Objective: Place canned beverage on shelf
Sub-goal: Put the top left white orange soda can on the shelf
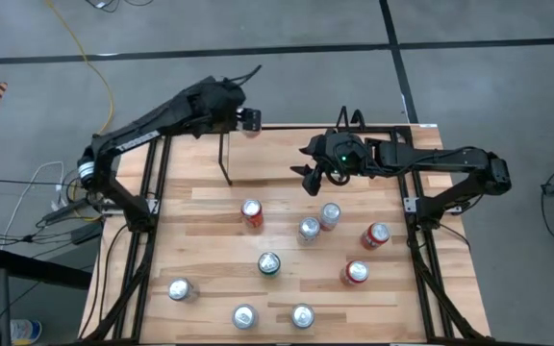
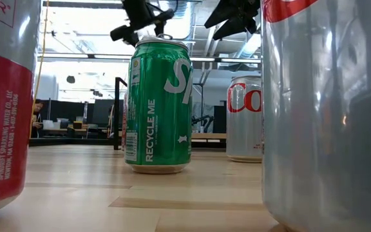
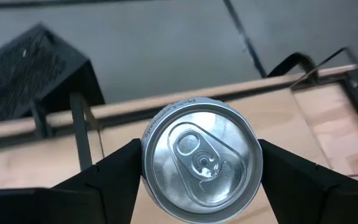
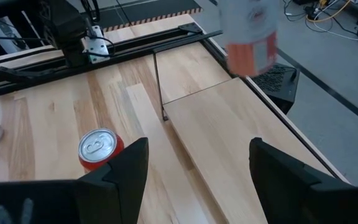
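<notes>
While the can is held clamped between the two fingers of the left hand, above the far edge of the desk and over the shelf, the step in hand appears to be the lowering of that can onto the shelf's light wood floor. To do it well, the can should be kept upright, as it is seen in the left wrist view with its silver lid and pull tab facing the camera, and brought straight down inside the thin black wire upright rather than onto it; release is best delayed until the base is judged to rest flat on the wood, since a can let go early could tip or roll off the far edge. In the right wrist view the can is seen as a blurred white and orange shape hanging above the shelf floor, not yet touching it. The right hand waits with its fingers spread and nothing between them, over the shelf's board, and should be kept clear of the descent. On the pale plank desk nine other cans stand upright and apart, among them a green one and a red one. Beyond the desk, grey floor, a yellow cable and a black mesh object are seen.
</notes>
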Robot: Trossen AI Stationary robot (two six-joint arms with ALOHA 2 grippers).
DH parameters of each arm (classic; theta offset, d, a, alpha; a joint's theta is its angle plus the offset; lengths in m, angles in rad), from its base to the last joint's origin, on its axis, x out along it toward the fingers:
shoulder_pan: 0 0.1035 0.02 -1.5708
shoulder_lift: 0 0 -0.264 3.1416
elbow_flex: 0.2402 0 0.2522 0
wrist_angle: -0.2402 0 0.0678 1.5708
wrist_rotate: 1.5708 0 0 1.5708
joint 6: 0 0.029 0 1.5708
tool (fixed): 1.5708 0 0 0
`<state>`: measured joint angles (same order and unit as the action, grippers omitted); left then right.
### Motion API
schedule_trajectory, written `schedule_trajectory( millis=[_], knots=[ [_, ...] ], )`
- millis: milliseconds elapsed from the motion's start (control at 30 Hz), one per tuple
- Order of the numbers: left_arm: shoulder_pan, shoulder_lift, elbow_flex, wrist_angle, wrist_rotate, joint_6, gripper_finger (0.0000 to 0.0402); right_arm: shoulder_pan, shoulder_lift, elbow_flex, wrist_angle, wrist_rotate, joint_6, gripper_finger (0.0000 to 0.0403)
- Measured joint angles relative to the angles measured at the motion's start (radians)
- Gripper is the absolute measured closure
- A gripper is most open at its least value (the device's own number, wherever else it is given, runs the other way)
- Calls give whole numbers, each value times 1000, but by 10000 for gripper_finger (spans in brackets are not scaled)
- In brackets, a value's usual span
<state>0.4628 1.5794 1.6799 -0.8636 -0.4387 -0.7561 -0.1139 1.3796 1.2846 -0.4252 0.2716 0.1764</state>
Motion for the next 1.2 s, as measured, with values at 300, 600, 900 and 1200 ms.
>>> schedule_trajectory(
  millis=[300, 600, 900, 1200],
  knots=[
    [5, 79, 1, -40, -45, -130, 134, -1, 0, 0, 0, 23, -2, 145],
    [10, 98, 3, -51, -144, -213, 134, -6, 0, 0, 0, 23, -1, 145],
    [31, 119, 1, -58, -144, -274, 134, -6, 0, 0, 0, 23, -1, 145],
    [42, 159, 1, -68, -108, -338, 134, -7, 0, 0, 0, 23, -1, 145]
  ],
)
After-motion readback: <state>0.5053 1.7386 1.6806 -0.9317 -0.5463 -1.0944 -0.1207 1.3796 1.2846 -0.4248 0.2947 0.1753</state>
